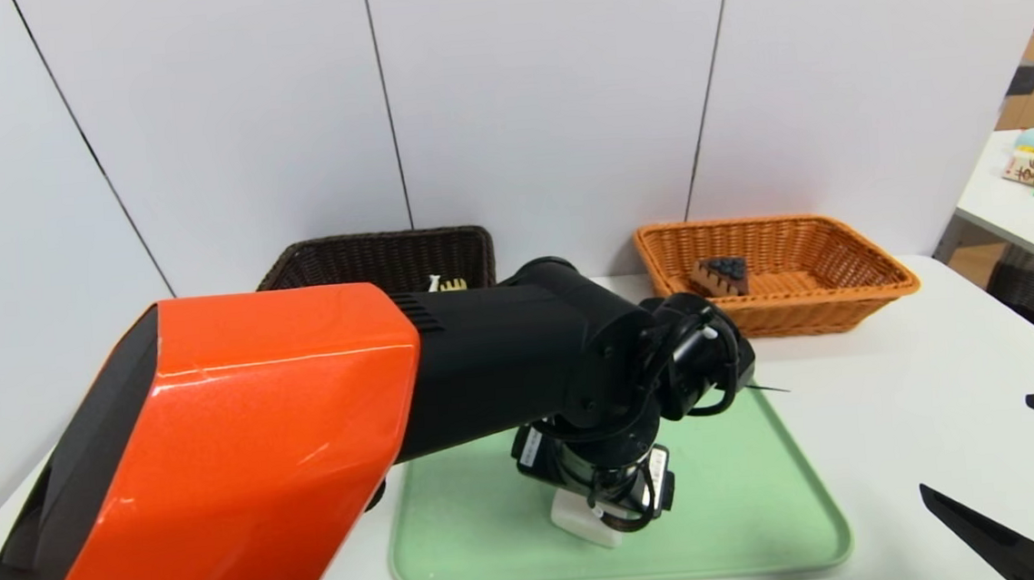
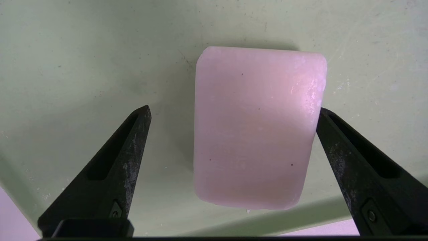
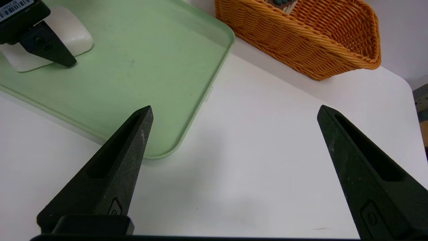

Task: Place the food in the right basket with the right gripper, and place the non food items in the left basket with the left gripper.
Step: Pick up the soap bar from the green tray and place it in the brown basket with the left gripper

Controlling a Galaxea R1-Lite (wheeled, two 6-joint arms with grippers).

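White wall panels backed the white table point(image 1: 898, 409) where my rig worked, a pale green tray point(image 1: 751, 510) lying at the near centre. On the tray lay a pale bar of soap point(image 2: 257, 127) — flat, with rounded corners. My left gripper point(image 2: 232, 115) hung steeply over it, its black fingers point(image 2: 133, 150) spread wide to either side of the bar; one tip stood right against the bar's edge, the other well off it, and the soap lay on the tray, not gripped. From the head view the orange and black left arm point(image 1: 219, 456) covered most of that gripper, with only a corner of the soap showing beneath it.

At the back of the table stood two wicker baskets. The dark brown basket point(image 1: 378, 259) on the left held a small pale object that I could not make out. The orange basket point(image 1: 780, 276) on the right held a dark wedge that looked like a slice of cake point(image 1: 722, 276).

My right gripper point(image 3: 234, 113) waited over bare table to the right of the tray — fingers wide apart, nothing between them.
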